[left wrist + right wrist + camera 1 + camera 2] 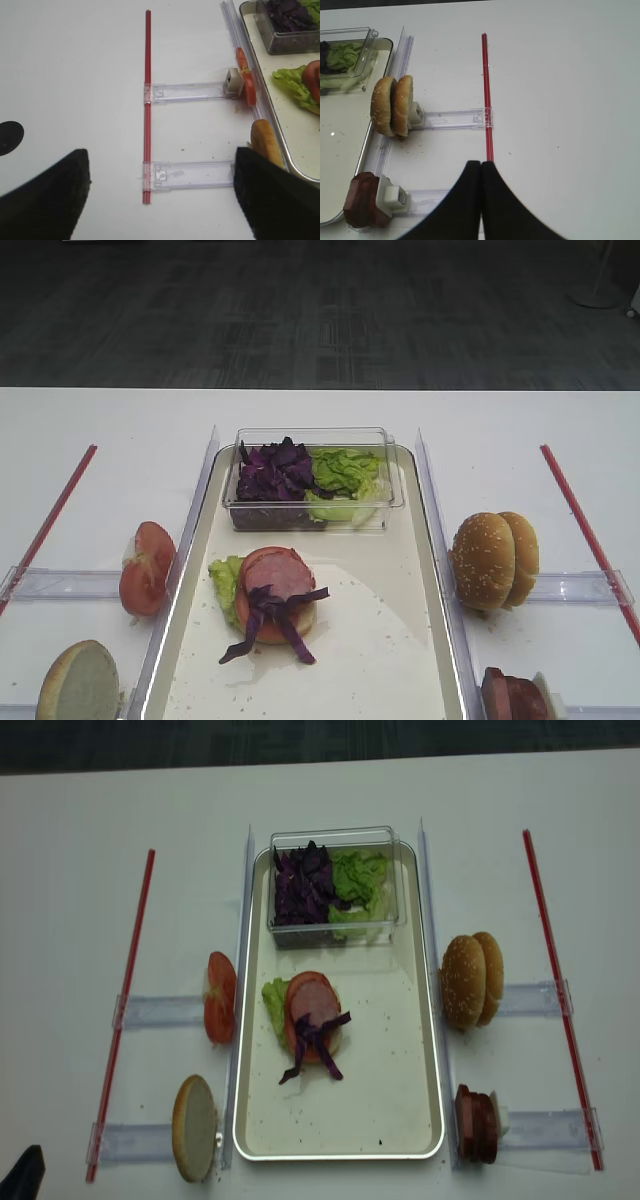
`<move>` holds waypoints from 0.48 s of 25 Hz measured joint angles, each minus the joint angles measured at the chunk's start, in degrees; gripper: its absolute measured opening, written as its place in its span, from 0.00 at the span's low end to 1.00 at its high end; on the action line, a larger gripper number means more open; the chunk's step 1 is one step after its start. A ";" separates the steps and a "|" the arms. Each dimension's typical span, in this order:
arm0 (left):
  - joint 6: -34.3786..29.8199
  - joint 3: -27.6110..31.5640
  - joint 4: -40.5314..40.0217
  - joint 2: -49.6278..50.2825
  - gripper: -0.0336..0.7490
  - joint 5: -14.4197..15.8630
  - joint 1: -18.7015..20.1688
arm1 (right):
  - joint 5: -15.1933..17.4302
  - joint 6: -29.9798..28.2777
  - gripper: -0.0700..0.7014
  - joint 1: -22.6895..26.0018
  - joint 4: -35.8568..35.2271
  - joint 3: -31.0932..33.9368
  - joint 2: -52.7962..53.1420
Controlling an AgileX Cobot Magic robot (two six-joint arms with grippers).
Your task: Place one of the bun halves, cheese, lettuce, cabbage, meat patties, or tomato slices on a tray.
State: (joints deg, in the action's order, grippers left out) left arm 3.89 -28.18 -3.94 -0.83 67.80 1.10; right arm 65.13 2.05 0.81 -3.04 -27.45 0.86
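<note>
A: Tray (425,570) first, high view. Stack on it: lettuce (226,575), a meat patty (281,572) on top, cabbage (283,612) strips draped over that. Clear box (312,480) at the tray's far end holds more purple shreds & green leaves. No arm in this view.

B: Off-tray stock?

A: Tomato slices (146,567) upright in a holder left of the tray, one bun half (79,682) near left corner. Bun halves (494,558) as a pair on the right, spare patties (512,697) near right corner.

B: Right wrist cam?

A: Right gripper (480,167) fingers pressed together, nothing between them, over bare table beside the red strip (487,95). Bun pair & patties sit to its left, near the tray rim.

B: Left wrist?

A: Left gripper (160,192) spread wide, empty, above the table w/ the lone bun half (266,142) just beside one finger.

B: Realsense view?

A: Same layout from above; only a dark tip at the bottom left corner, prob. part of the left arm.

B: So which step?

A: Between placements, I'd say. Cabbage is down, nothing in hand. Next likely tomato or a bun half: left gripper needs to centre on one slice, drop, close gently, then carry it onto the stack.
</note>
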 joint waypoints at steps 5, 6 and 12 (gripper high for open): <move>0.00 0.00 0.04 0.00 0.74 0.00 0.00 | 0.00 0.00 0.14 0.00 0.00 0.00 0.00; 0.21 0.00 0.13 0.00 0.74 0.00 0.00 | 0.00 0.00 0.14 0.00 0.00 0.00 0.00; 0.92 0.00 0.13 0.00 0.74 0.00 0.00 | 0.00 0.00 0.14 0.00 0.00 0.00 0.00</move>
State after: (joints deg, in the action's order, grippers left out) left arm 4.81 -28.18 -3.81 -0.83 67.80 1.10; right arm 65.13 2.05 0.81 -3.04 -27.45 0.86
